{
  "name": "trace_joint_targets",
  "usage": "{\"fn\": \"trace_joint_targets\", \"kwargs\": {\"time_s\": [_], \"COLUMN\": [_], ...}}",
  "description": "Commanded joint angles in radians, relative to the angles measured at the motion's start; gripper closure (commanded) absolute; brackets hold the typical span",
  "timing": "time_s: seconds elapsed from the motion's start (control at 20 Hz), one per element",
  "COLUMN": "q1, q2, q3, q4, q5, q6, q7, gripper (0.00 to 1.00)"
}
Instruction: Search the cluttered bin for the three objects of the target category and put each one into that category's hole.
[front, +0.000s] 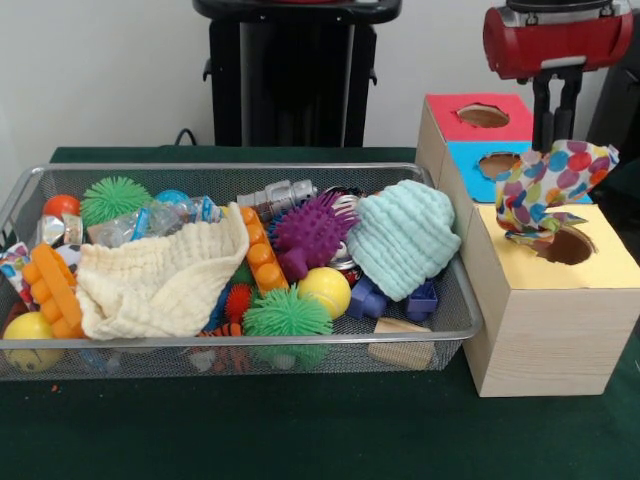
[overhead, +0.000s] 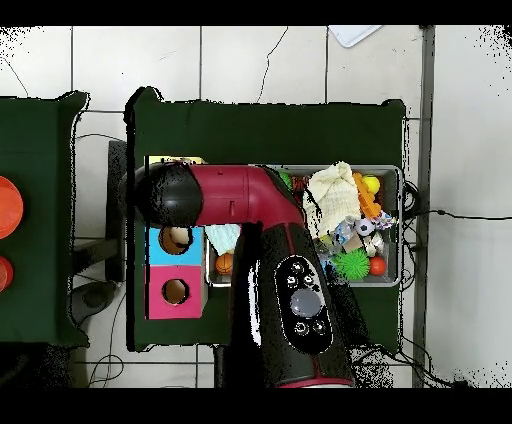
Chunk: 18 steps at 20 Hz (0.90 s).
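In the front view my gripper (front: 556, 140) hangs over the yellow-topped wooden box (front: 545, 330), shut on a white cloth piece with coloured dots (front: 555, 185). The cloth dangles from the fingers, and its lower end is at the far left rim of the round hole (front: 572, 248) in the yellow top. The silver wire-mesh bin (front: 200, 168) stands to the left of the box, full of toys; another dotted cloth shows at its left end. In the overhead view my arm (overhead: 240, 200) covers the gripper, the cloth and most of the yellow top (overhead: 175, 160).
A cream knit cloth (front: 160, 280) and a mint knit cloth (front: 405, 240) lie over the toys in the bin. The blue-topped box (front: 480, 170) and the red-topped box (front: 480, 115), each with a hole, stand behind the yellow one. Spiky balls and orange bricks fill the bin.
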Motion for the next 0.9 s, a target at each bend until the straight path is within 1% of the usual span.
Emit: {"fn": "trace_joint_targets", "kwargs": {"time_s": [0.05, 0.2, 0.35, 0.75, 0.9], "q1": [-0.010, 0.013, 0.034, 0.059, 0.070], "q2": [0.043, 0.028, 0.030, 0.004, 0.009], "q3": [0.041, 0.036, 0.030, 0.029, 0.023], "q4": [0.051, 0.051, 0.042, 0.046, 0.037], "q5": [-0.010, 0.005, 0.011, 0.039, 0.045], "q6": [-0.036, -0.014, -0.008, 0.023, 0.020], "q7": [0.077, 0.104, 0.127, 0.143, 0.151], "gripper": [1.00, 1.00, 1.00, 1.00, 1.00]}}
